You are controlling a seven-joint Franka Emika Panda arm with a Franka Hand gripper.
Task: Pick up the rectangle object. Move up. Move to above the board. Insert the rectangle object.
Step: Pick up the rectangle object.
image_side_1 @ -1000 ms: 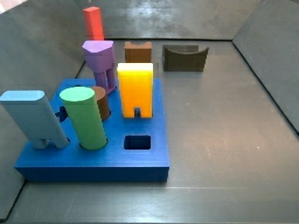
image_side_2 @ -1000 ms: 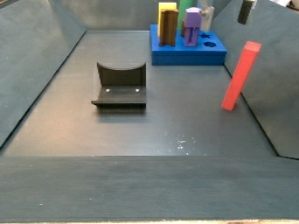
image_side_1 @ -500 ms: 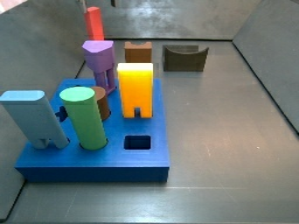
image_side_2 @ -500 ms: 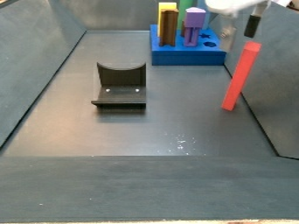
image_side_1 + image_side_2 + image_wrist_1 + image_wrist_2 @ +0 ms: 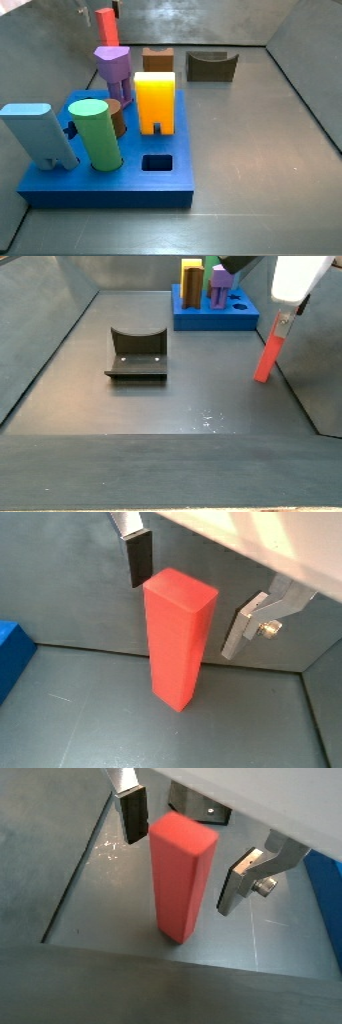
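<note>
Your gripper sits right over the tall, slim red rectangle object, jaws spread wide, one silver plate on each side of the block's top and neither one touching it. You can see a clear gap on the right side only in both wrist views. The red block stands upright on the grey bench, close to the side wall, foot planted on the floor. In a side view the gripper hangs over the block's upper end, its pale body covering the top.

Your thick blue board lies near the block, at one end of the bench. It carries a light blue block, a green cylinder, an orange block and a purple peg, with one square hole open near its front edge. The dark fixture stands mid-bench, alone.
</note>
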